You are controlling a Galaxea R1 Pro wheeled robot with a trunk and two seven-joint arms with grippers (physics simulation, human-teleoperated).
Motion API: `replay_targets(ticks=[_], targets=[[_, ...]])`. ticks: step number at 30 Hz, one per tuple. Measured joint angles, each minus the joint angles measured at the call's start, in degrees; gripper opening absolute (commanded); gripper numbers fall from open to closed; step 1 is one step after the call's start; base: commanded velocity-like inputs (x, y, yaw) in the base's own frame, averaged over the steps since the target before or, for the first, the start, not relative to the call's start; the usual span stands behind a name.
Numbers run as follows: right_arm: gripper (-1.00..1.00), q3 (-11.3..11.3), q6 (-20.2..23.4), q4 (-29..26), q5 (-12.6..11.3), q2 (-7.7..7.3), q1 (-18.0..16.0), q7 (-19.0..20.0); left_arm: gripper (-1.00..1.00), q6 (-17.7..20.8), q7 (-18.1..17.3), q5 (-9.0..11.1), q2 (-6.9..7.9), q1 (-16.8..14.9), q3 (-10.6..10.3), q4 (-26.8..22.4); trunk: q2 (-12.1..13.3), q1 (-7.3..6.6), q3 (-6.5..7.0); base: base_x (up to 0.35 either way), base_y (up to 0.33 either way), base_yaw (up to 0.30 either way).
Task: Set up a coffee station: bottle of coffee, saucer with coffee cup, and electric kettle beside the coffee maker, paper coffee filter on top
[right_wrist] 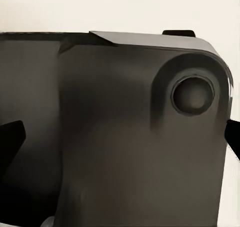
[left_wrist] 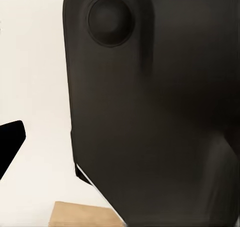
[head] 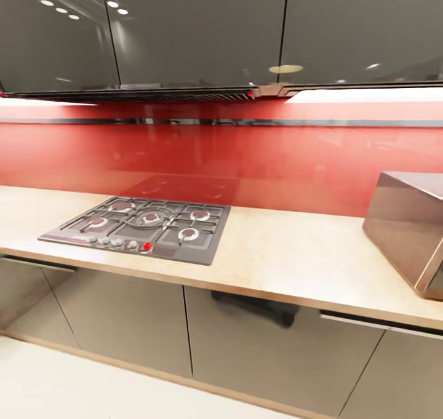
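- Countertop (head: 295,253) is the one task thing in front of you, running across the head view over the grey cabinet fronts (head: 123,320); no coffee item stands on this stretch.
- Your wrist views face a dark robot body panel (left_wrist: 150,117), with only dark finger tips (right_wrist: 11,137) at the edges, so I cannot tell whether either pair of jaws is spread or pressed together.
- Swing an arm out blind and you may clip the hob (head: 141,225) or the steel appliance (head: 409,228).
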Motion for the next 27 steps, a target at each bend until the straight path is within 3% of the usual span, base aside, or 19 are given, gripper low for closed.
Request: replay_targets(ticks=[8, 17, 27], targets=[[1.00, 0.03, -1.27, 0.03, 0.02, 0.00, 0.02, -0.01, 1.00, 0.12, 0.36, 0.21, 0.20, 0.02, 0.17, 0.00, 3.21, -1.76, 0.96, 0.000, 0.000, 0.217], [1.00, 0.25, -1.29, 0.08, 0.07, 0.00, 0.04, -0.01, 1.00, -0.03, 0.42, 2.86, 1.12, 0.13, 2.47, 0.00, 6.82, -3.73, 2.06, 0.000, 0.000, 0.221], [1.00, 0.26, -1.37, 0.11, 0.10, -0.03, 0.03, -0.08, 1.00, -0.10, 0.42, 3.03, 1.52, 0.13, 2.60, 0.00, 10.83, -5.93, 3.40, 0.000, 0.000, 0.250]])
